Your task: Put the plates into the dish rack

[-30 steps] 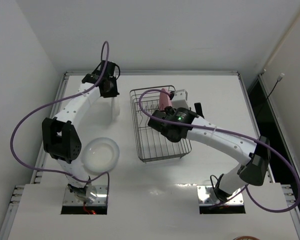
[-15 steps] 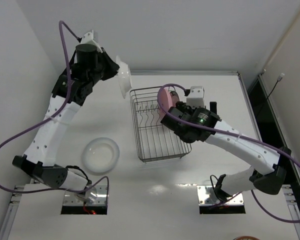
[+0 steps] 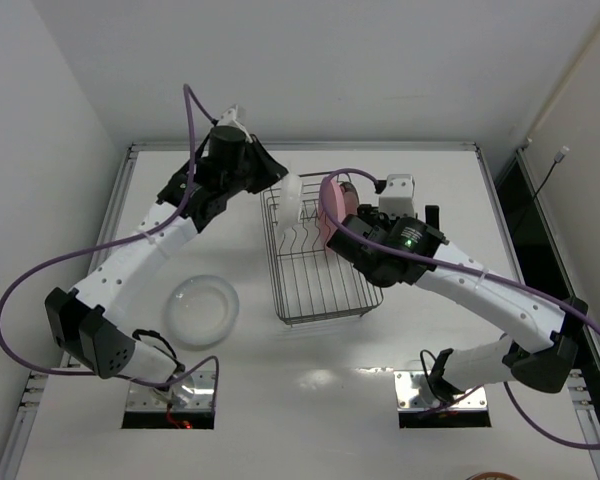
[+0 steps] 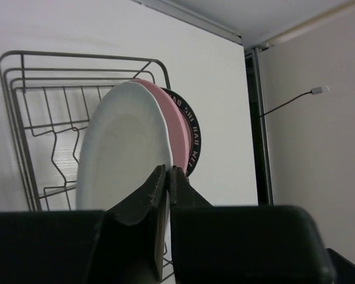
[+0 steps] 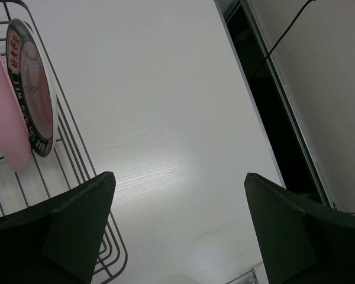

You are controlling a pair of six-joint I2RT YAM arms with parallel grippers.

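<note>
The white desk holds it all. The left arm reaches from the near edge toward the far edge. The right arm bends in from the right edge.

The rack sits in the middle of the desk, a bit closer to the far edge. Its far end holds the plates.

The left jaws are shut tight on the rim of a white plate. This plate stands on its edge at the far left corner of the rack. In the left wrist view the white plate is just beside the pink plate. I cannot tell if it rests on the wires.

The pink plate stands up in the rack. Right behind it stands the dark-rim plate, close to the far end of the rack. The right wrist view shows the pink plate and the dark-rim plate side by side.

The other white plate lies flat on the desk, well apart from the rack, toward the near left corner.

The right jaws are wide open and hold nothing. They hang just outside the right side of the rack.
</note>
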